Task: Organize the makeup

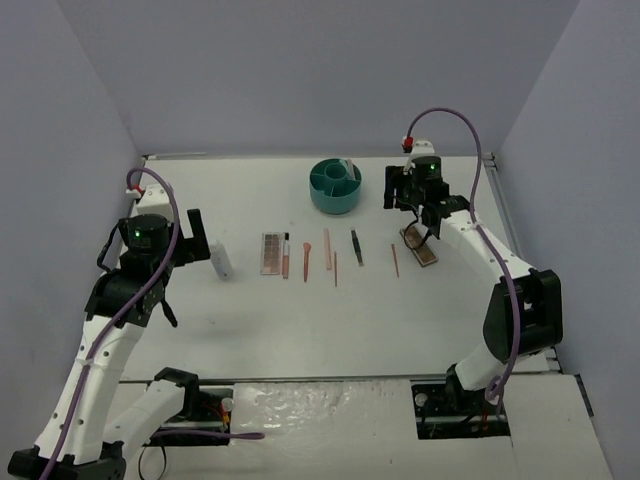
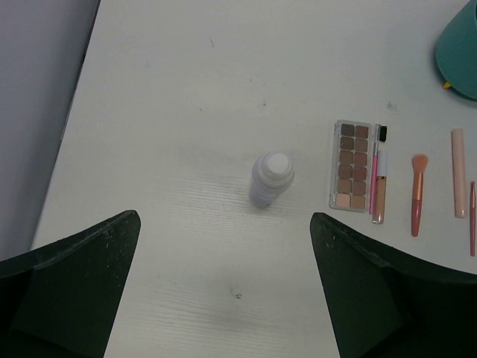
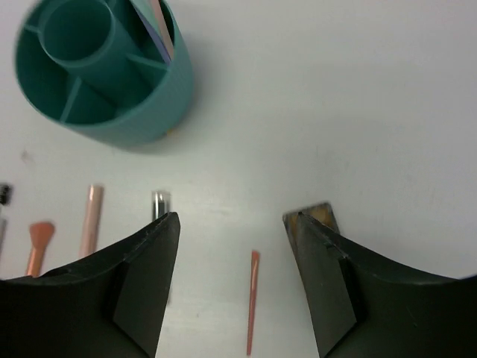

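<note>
The makeup lies in a row on the white table (image 1: 330, 320). A white bottle (image 1: 222, 262) (image 2: 270, 179) sits at the left end. To its right come an eyeshadow palette (image 1: 270, 253) (image 2: 351, 165), a brush (image 1: 307, 262) (image 2: 417, 194), a pink tube (image 1: 327, 248), dark tweezers (image 1: 356, 247) (image 3: 159, 203) and an orange stick (image 1: 395, 260) (image 3: 253, 298). My left gripper (image 1: 200, 238) (image 2: 223, 283) hangs open and empty just short of the bottle. My right gripper (image 1: 397, 198) (image 3: 231, 220) is open above the orange stick, holding nothing. A second palette (image 1: 420, 247) (image 3: 319, 212) peeks out from behind its right finger.
A round teal divided cup (image 1: 335, 185) (image 3: 104, 74) stands at the back centre with a stick (image 3: 160, 26) leaning in one compartment. Grey walls close in the table on the left, the back and the right.
</note>
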{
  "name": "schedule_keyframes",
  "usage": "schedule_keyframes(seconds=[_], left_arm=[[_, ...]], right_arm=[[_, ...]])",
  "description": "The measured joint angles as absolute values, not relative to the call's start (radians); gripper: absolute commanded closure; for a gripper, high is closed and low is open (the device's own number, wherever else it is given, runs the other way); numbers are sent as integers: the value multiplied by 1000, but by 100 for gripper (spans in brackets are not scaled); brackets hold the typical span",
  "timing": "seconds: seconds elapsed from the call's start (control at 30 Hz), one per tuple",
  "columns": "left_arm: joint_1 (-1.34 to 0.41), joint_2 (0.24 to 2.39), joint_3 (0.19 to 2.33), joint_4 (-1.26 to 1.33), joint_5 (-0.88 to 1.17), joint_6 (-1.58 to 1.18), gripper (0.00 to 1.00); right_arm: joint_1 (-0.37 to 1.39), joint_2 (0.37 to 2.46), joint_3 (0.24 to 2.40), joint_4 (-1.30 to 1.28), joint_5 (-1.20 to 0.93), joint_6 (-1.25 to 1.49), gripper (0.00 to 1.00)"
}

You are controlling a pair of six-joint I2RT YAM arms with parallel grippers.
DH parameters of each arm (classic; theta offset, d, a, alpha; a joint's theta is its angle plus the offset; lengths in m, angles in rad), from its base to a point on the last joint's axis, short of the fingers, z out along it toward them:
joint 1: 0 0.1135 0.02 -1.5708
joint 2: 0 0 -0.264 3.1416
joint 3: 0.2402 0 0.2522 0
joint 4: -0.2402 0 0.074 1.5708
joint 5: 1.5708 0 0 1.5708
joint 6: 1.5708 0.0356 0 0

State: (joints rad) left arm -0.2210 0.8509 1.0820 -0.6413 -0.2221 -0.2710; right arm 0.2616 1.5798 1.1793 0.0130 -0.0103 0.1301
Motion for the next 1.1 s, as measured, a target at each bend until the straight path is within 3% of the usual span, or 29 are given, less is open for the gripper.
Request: schedule_keyframes(seconds=[0.3, 0.67, 0.87, 1.07, 1.1], left_arm=[[-216, 857, 1082, -639, -208, -271, 3], [-213, 872, 1067, -639, -202, -271, 3], [-212, 875, 1067, -639, -199, -271, 3], [-208, 875, 1067, -639, -199, -271, 3], [-208, 875, 1067, -639, -199, -271, 3]], right_arm=[[263, 1614, 1024, -95, -20, 223, 50], [263, 1790, 1043, -95, -30, 237, 63], [263, 1829, 1086, -87, -31, 234, 76], [266, 1848, 1106, -87, -27, 228, 81], [268, 1849, 1106, -88, -23, 227, 88]])
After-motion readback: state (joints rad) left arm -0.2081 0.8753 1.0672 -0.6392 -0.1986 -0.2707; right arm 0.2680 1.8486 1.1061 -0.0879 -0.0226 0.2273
